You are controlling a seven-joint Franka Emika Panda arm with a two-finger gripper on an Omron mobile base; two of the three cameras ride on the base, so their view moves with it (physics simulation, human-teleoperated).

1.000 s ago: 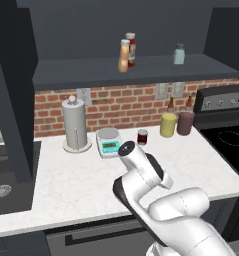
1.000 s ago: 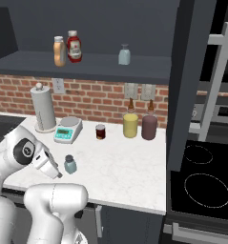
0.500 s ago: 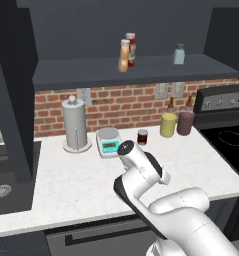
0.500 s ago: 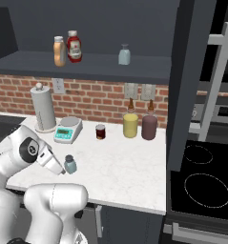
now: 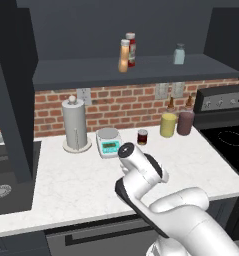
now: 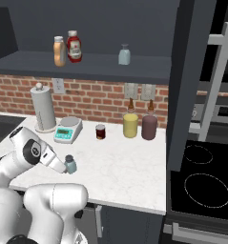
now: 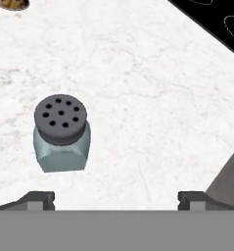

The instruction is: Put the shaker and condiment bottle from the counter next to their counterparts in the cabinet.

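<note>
The shaker, blue-grey with a dark perforated cap, stands upright on the white marbled counter. My gripper is open. The shaker sits just ahead of the left fingertip and not between the fingers. From the right base the gripper hangs low, right beside the shaker. The orange-tan condiment bottle stands on the cabinet shelf, beside the red white-capped bottle. The pale blue shaker stands further right on that shelf.
At the brick wall stand a paper towel roll, a kitchen scale, a small dark-red jar, a yellow bottle and a maroon bottle. A black stove borders the counter on the right, a sink on the left.
The hand has crept slightly toward the shaker on the counter. The jaws stay open and nothing else has moved.
</note>
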